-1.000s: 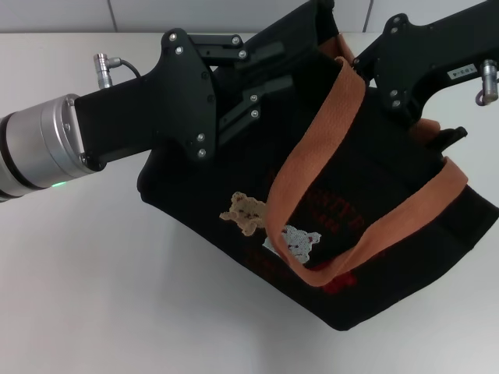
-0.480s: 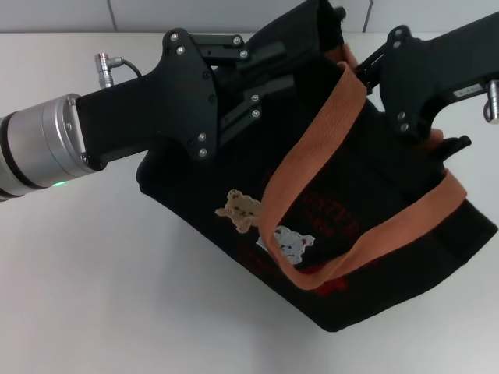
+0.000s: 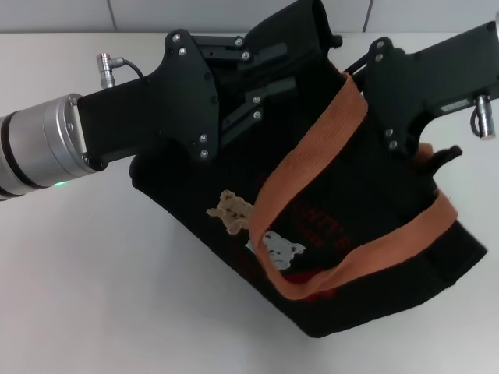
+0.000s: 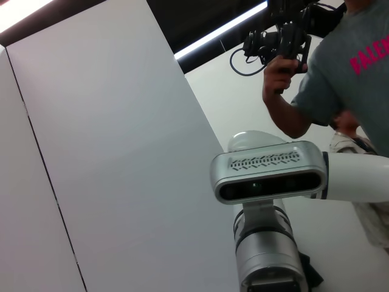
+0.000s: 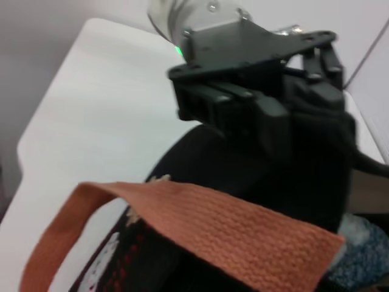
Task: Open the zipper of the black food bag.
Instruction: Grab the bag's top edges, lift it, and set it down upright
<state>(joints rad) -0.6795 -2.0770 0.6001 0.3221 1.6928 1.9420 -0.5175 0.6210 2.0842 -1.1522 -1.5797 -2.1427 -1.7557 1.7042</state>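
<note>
The black food bag (image 3: 374, 202) lies tilted on the white table, with orange-brown handles (image 3: 312, 148) draped over its front and bear patches (image 3: 231, 210) showing. My left gripper (image 3: 269, 78) is shut on the bag's upper end; the right wrist view shows the same grip (image 5: 267, 115) on the black fabric (image 5: 206, 152), with a handle strap (image 5: 213, 225) close to the camera. Over the bag's top rim at the upper right sits my right gripper (image 3: 382, 78), its tip hidden behind the strap and fabric. The zipper is hidden under the grippers and folds.
The white table (image 3: 117, 296) extends to the left and front of the bag, with a wall (image 3: 234, 12) behind it. The left wrist view points away from the table, showing the robot's head (image 4: 267, 173) and a person holding a camera (image 4: 340, 79).
The right gripper has moved left along the bag's top rim. The bag's lower body has swung left and toward the front. The left gripper has stayed put, holding the bag.
</note>
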